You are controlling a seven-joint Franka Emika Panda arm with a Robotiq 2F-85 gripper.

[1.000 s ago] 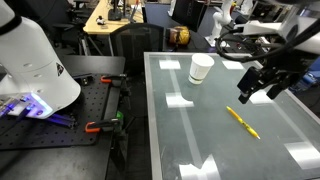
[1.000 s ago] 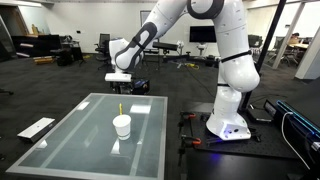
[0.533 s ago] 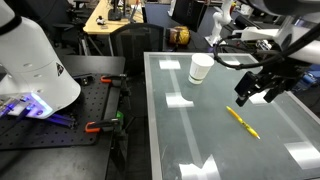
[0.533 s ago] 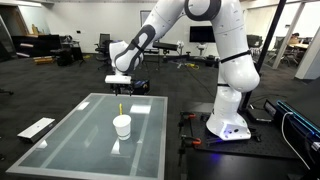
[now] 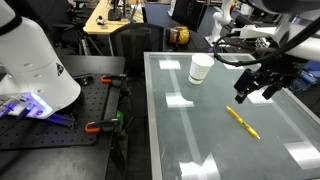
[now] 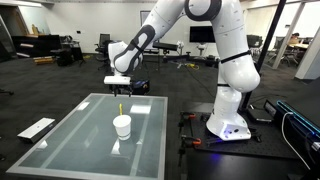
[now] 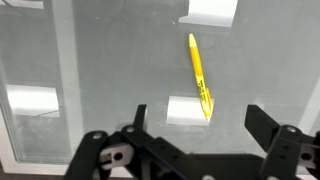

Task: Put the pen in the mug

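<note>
— While the gripper hangs above the table, where does the pen lie?
— Flat on the glass top, on the side away from the white robot base. It is yellow, lies at a slant, and touches nothing else.
— And the mug?
— Upright on the same table, well apart from the pen. I cannot see inside it.
— Are the fingers holding anything?
— No. In the wrist view they stand wide apart, with only glass and the pen below them. The pen runs up that picture from the gap, one end roughly midway between the tips.
— Is the gripper touching the pen?
— It doesn't look so. In an exterior view the gripper sits in the air just above the pen, on the side of it away from the mug.
— Anything else nearby?
— Orange-handled clamps on the dark bench beside the table.
</note>
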